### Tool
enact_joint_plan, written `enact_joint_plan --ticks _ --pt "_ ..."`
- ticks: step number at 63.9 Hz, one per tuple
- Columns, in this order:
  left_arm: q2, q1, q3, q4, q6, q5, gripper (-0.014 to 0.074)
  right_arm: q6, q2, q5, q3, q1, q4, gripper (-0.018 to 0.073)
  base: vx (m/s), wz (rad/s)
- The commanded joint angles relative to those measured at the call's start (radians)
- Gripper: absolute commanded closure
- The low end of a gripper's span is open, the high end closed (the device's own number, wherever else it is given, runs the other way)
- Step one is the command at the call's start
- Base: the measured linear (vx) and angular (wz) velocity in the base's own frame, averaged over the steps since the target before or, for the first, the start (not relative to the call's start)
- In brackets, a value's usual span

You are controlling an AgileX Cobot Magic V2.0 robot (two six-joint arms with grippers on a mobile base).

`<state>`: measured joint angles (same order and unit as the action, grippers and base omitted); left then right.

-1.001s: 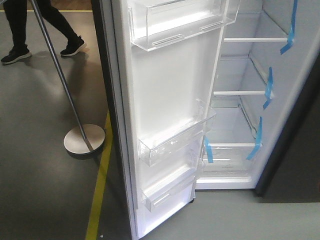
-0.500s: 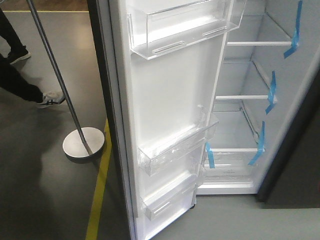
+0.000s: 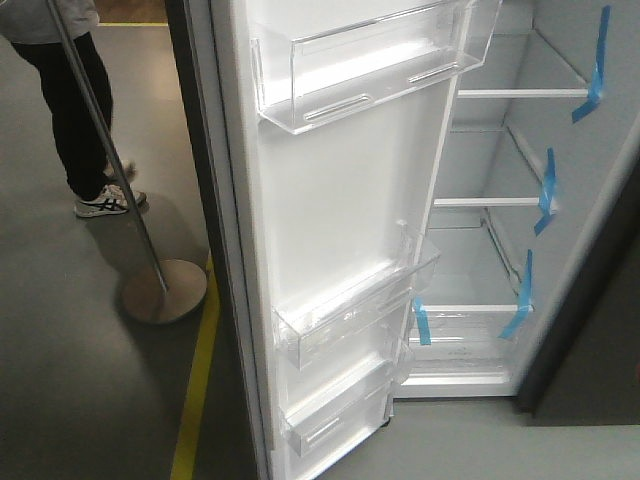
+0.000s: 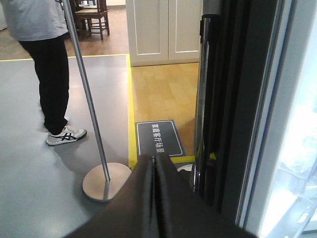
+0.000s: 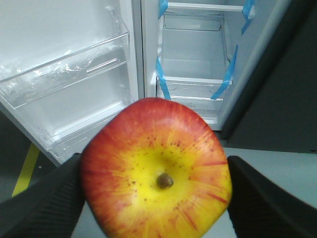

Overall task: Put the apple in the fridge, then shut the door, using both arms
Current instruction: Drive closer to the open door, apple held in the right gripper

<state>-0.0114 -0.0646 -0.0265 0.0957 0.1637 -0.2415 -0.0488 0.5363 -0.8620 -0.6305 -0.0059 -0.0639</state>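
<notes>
Since a second ago the fridge (image 3: 500, 260) sits slightly lower in our front view. Our right gripper (image 5: 156, 196) clamps the apple (image 5: 156, 171) between its jaws, with the shelves (image 5: 193, 79) beyond them. Our left gripper (image 4: 154, 166) has its jaws pressed together, empty. Clipping the open door (image 3: 340, 200) could dislodge the apple.

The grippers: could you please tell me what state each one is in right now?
Left gripper: shut, holding nothing.
Right gripper: shut on the apple.
</notes>
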Motion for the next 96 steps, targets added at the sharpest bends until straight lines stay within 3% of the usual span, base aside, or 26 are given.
enact_joint_plan --ticks 1,96 --pt "-0.014 0.000 -0.020 -0.010 0.009 0.069 0.0601 0.001 -0.001 0.078 -0.028 0.001 0.002 0.0361 0.05 0.00" --pt "-0.014 0.000 -0.020 -0.010 0.009 0.069 0.0601 0.001 -0.001 0.078 -0.028 0.001 0.002 0.0361 0.04 0.00"
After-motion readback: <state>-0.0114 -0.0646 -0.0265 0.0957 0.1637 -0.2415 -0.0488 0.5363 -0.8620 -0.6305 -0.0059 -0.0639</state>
